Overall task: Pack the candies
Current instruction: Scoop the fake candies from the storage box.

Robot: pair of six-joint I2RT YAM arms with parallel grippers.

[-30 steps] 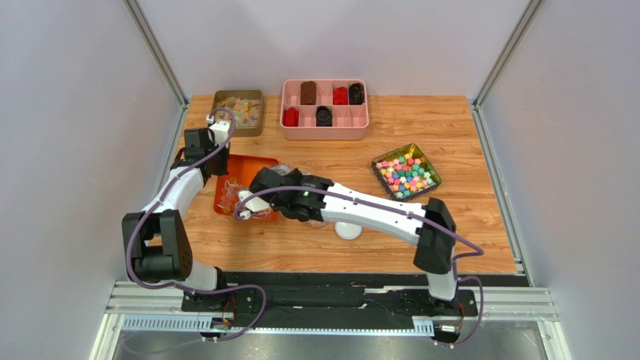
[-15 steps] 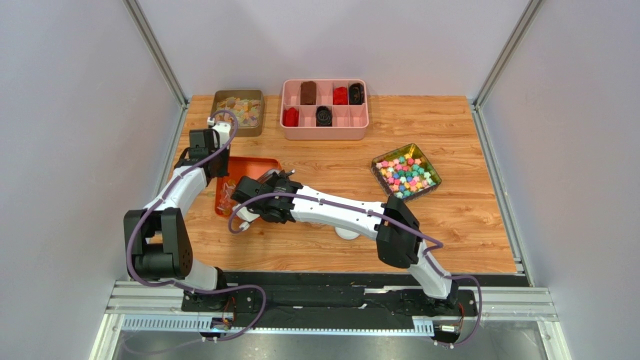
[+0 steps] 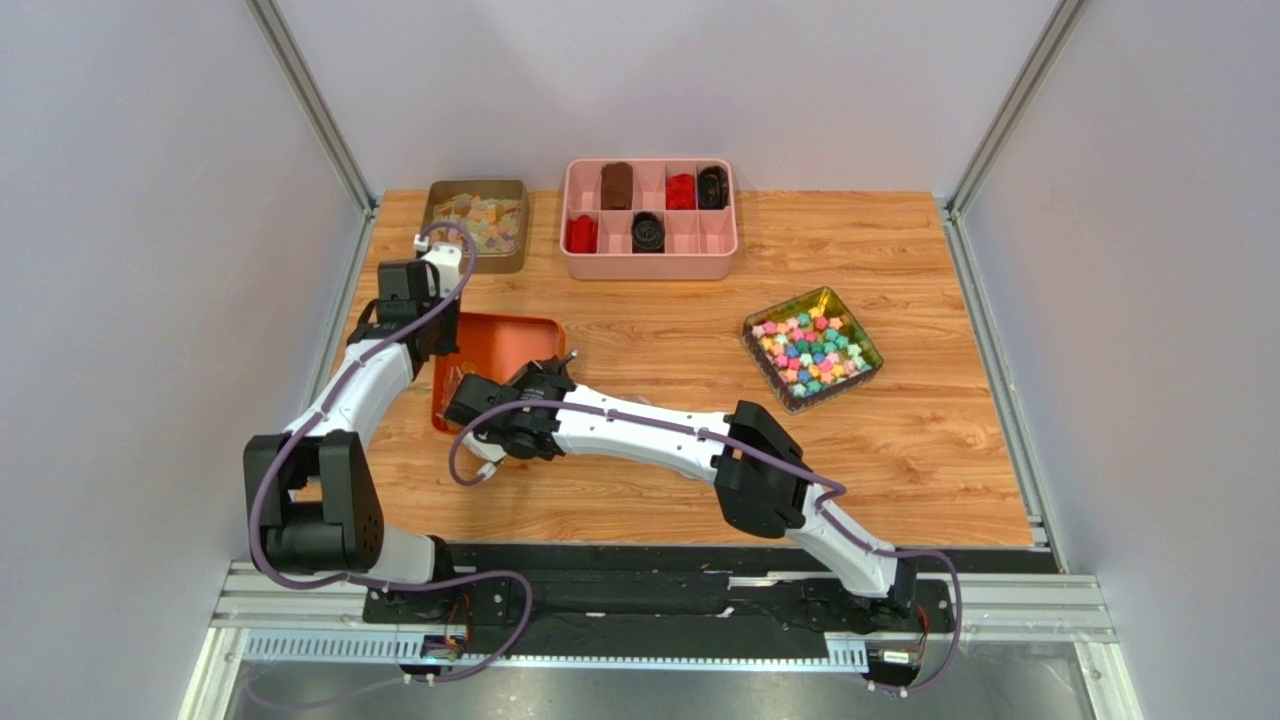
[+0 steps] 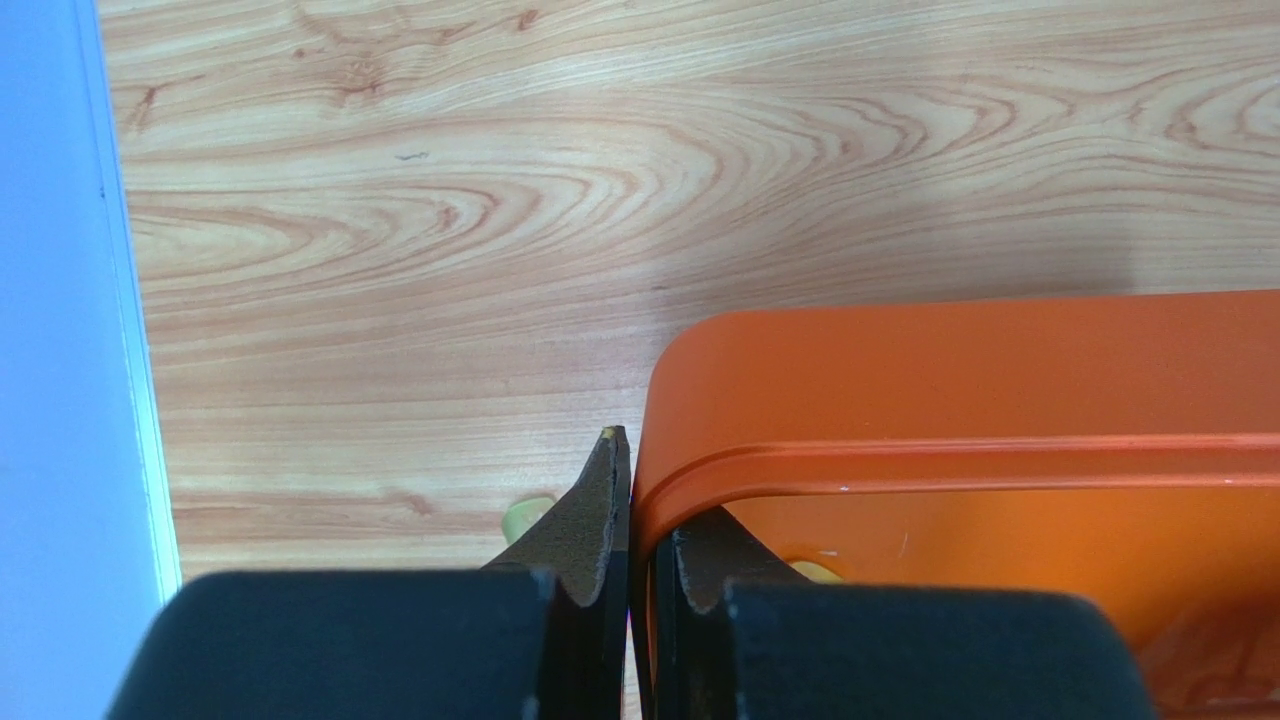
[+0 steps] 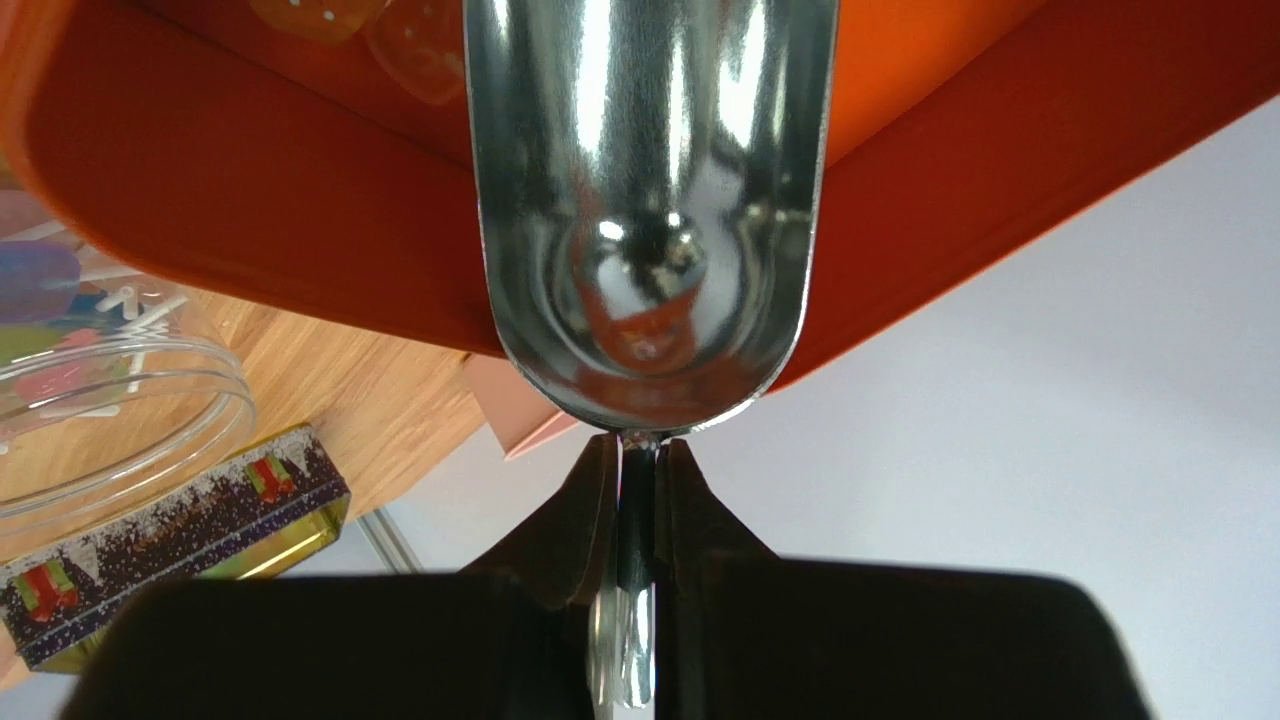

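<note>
I see left gripper (image 4: pixel 643 503) closed tight on the tray (image 4: pixel 962 375) rim. I note right gripper (image 5: pixel 637 480) clamps the scoop (image 5: pixel 646 195) handle. The candies (image 5: pixel 406 38) lie in the tray, ahead-left of it.

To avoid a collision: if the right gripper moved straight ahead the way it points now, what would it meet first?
Most likely the tray: the scoop held by the right gripper leads and points into it. The depth between them is unclear.

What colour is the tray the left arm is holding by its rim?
Orange: the tray is plain and glossy, best seen in the left wrist view.
</note>
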